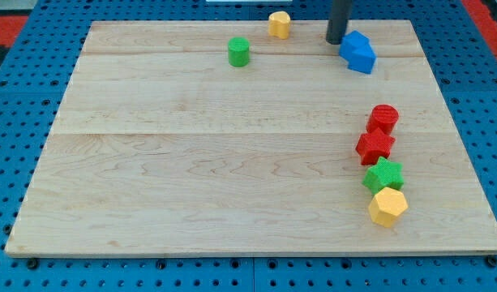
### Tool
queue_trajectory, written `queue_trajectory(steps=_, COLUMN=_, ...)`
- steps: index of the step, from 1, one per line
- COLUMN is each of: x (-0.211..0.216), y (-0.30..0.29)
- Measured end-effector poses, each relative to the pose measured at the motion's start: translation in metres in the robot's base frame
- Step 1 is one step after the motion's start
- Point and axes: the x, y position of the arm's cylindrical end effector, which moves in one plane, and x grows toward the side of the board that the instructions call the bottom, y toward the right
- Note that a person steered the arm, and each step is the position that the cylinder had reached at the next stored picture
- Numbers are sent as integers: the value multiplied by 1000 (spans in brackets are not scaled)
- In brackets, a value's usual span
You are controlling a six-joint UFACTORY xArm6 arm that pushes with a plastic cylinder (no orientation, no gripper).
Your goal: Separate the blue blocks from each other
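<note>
Two blue blocks sit pressed together near the view's top right: one blue block [355,45] and a second blue block [364,59] just below and right of it; their shapes are hard to make out. My tip [336,40] rests on the board just left of the upper blue block, touching or nearly touching its left side.
A yellow block [279,24] lies at the top edge and a green cylinder [239,52] below and left of it. At the right, a column holds a red cylinder [383,118], red star [375,146], green star [383,175] and yellow hexagon [387,206]. Wooden board [191,162] lies on blue pegboard.
</note>
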Motion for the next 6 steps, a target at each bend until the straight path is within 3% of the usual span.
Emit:
queue_trajectory(steps=1, x=6, y=18)
queue_trajectory(steps=2, x=-24, y=33)
queue_trajectory(steps=3, x=-12, y=92)
queue_trajectory(steps=6, x=43, y=48)
